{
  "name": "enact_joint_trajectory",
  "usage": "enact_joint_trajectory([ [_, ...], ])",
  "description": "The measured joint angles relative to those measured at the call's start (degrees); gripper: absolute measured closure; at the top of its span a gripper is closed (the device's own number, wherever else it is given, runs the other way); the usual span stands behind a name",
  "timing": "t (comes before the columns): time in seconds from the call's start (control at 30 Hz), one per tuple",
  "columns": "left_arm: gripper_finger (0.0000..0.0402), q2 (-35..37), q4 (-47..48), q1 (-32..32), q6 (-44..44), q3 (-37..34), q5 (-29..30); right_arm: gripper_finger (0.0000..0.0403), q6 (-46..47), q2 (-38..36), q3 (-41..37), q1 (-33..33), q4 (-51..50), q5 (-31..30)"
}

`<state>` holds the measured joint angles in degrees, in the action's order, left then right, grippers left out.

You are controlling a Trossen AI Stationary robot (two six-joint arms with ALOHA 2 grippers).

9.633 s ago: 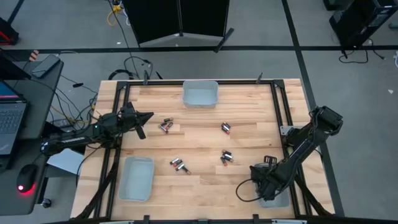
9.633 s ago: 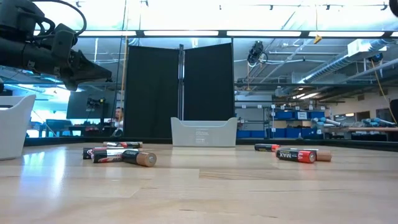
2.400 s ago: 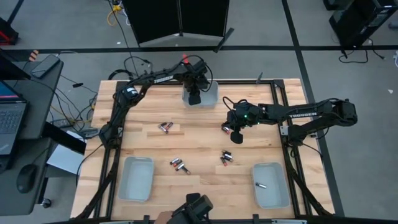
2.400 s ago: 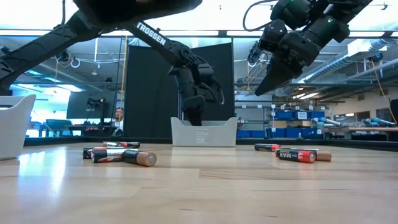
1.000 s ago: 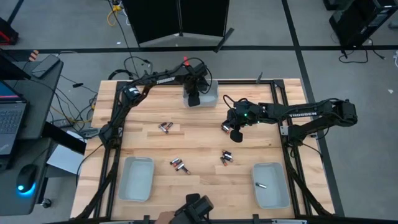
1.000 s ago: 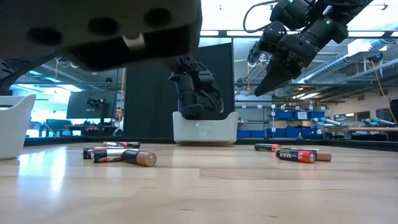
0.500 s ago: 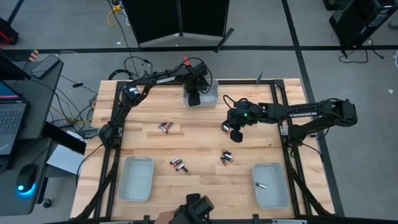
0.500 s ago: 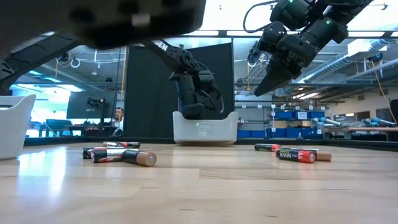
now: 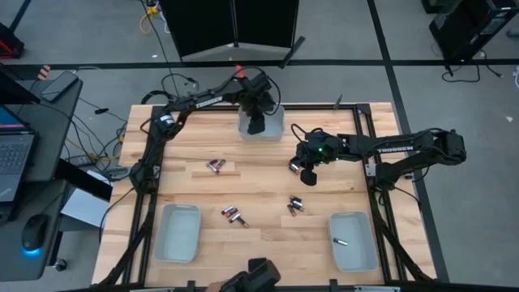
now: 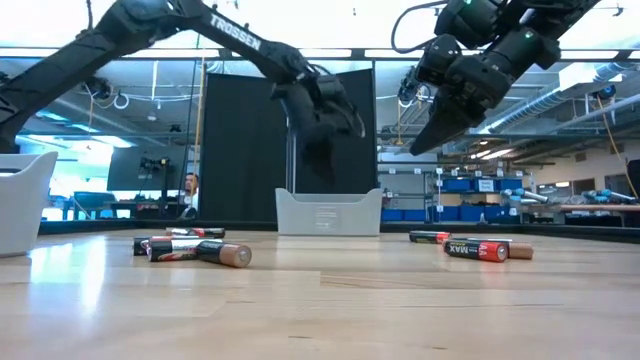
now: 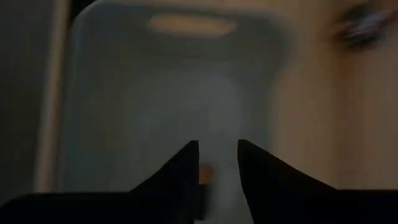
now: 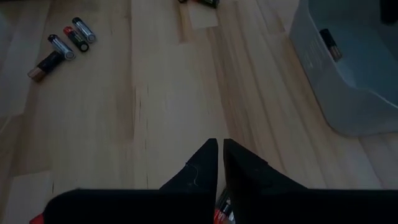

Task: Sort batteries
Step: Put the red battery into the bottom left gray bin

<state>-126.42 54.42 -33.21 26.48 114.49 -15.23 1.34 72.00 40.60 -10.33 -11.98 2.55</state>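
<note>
- High view: the left claw [image 9: 257, 124] hangs over the far tray [image 9: 261, 130]. The right claw [image 9: 309, 176] hangs by a battery [image 9: 295, 167]; more batteries [image 9: 233, 216] lie on the bench [image 9: 259, 243] past it.
- Low view: both claws are up in the air, with batteries [image 10: 196, 252] lying below them.
- Left wrist view: the left claw's fingers [image 11: 186, 168] are a little apart, with something orange between them.
- Right wrist view: the right claw [image 12: 219, 162] is squeezed nearly closed and holds nothing. A tray [image 12: 373, 112] off to one side has one battery [image 12: 329, 43] in it.
</note>
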Motion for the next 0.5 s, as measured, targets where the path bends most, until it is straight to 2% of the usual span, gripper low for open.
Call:
enact_joint_trajectory([
  [0.1, 0.0288, 3.36, 1.51, 0.43, -0.61, -2.77, -5.03, 0.0364, -0.35, -0.46, 0.02, 0.0, -2.04, -0.02],
  [0.3, 0.0305, 14.06, -3.93, 3.47, -3.02, -14.38, -3.41, 0.0364, -1.7, -0.67, 0.02, 0.0, -4.93, -0.07],
  [0.5, 0.0307, 26.97, -24.14, 8.0, -8.82, -34.25, 0.41, 0.0364, -2.51, -0.71, 0.02, 0.17, -4.82, 0.24],
])
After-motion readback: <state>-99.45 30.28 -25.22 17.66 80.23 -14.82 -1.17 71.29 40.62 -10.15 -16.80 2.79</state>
